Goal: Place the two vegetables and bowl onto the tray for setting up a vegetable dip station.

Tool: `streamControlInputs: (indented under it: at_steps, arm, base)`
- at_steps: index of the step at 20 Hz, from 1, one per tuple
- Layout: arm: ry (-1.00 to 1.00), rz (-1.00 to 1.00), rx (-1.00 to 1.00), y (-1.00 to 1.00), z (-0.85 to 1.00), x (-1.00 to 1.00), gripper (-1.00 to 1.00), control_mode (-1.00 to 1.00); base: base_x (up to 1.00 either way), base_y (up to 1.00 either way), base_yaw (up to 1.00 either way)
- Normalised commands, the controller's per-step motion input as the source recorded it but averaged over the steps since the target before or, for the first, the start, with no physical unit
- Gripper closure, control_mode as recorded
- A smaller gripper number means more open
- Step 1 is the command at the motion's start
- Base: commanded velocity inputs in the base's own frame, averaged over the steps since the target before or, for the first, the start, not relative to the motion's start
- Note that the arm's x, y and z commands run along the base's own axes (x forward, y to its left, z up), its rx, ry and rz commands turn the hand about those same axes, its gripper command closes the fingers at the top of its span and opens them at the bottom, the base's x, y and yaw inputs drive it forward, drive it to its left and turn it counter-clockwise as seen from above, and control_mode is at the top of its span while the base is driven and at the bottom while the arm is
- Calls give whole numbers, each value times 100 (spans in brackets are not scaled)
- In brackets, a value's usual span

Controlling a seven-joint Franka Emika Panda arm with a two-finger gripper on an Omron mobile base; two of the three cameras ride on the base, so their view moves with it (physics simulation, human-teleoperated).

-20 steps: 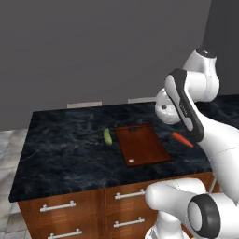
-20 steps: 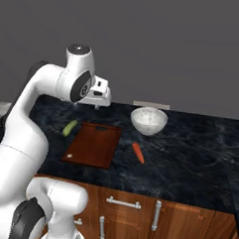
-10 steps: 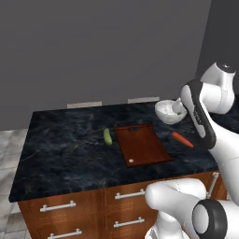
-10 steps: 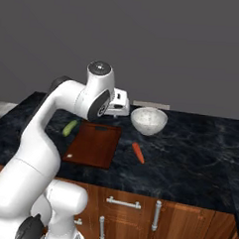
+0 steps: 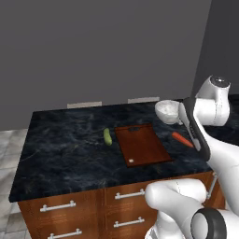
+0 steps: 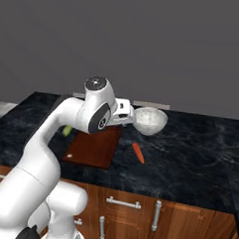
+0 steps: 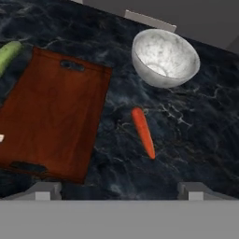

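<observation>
1. Looking from the left base view: the tray (image 5: 142, 144), a reddish-brown board, lies flat on the dark marble counter (image 5: 65, 144) with its handle slot at the far end and a small white spot near its near left corner; the cucumber (image 5: 108, 136) lies on the counter just beside the board's left edge, apart from it; the carrot (image 5: 182, 139) lies on the counter to the board's right, partly hidden by the white arm; the bowl (image 5: 167, 111) stands on the counter beyond the carrot, toward the back wall; nothing rests on the board.

2. Looking from the right base view: the arm arches over the board (image 6: 93, 147) and its hand reaches toward the white bowl (image 6: 150, 120); the carrot (image 6: 137, 152) lies on the counter in front of the bowl, between bowl and counter edge, just right of the board; a sliver of the cucumber (image 6: 66, 131) shows behind the arm at the board's far left.

3. Looking from the hand view: the gripper (image 7: 120, 190) stands with its jaws wide apart, nothing between them, above the counter; the carrot (image 7: 143, 132) lies between board (image 7: 51, 116) and bowl (image 7: 164, 58), touching neither; the bowl is upright and empty; the cucumber (image 7: 8, 55) lies at the upper left, beside the board's corner.
</observation>
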Motion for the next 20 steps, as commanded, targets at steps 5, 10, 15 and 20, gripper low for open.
streamControlInputs:
  at_steps: [5, 10, 15, 20]
  arm:
    - [0, 0, -8, -31, -10, 14, -100, -100]
    - [6, 0, 0, -29, 0, 9, -100, -100]
    - [13, 0, 0, -8, 0, 3, -100, -100]
    - [7, 0, 0, 0, -22, 10, -100, -100]
  base:
    - [0, 0, 0]
    - [0, 0, 0]
    - [0, 0, 0]
    - [0, 0, 0]
